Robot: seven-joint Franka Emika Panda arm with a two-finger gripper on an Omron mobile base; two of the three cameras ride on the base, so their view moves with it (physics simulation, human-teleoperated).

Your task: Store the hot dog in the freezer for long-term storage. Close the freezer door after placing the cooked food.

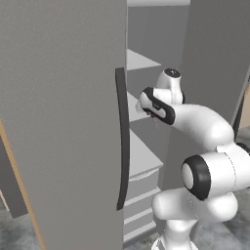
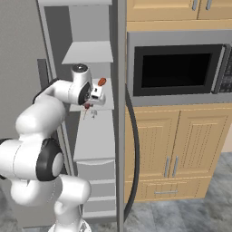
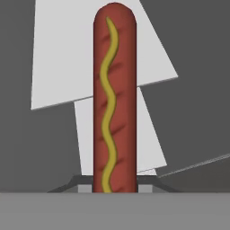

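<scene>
From the left base view the freezer door (image 1: 63, 122) stood wide open to the right of a closed door with a long dark handle (image 1: 122, 139) toward the camera, and the arm reached past it into the freezer (image 1: 141, 97), level with the pale shelves (image 1: 139, 61); from the right base view the gripper (image 2: 97, 93) hung over a middle shelf (image 2: 106, 102) beside the microwave (image 2: 176, 68), the red tip of the hot dog (image 2: 102, 82) poking out above it. In the hand view the hot dog (image 3: 114, 99) rose straight from between the jaws, which pinched its lower end, mustard running along its length; it looked light, soft and a little slick, so a gentle hold nearer its middle would likely serve best.
</scene>
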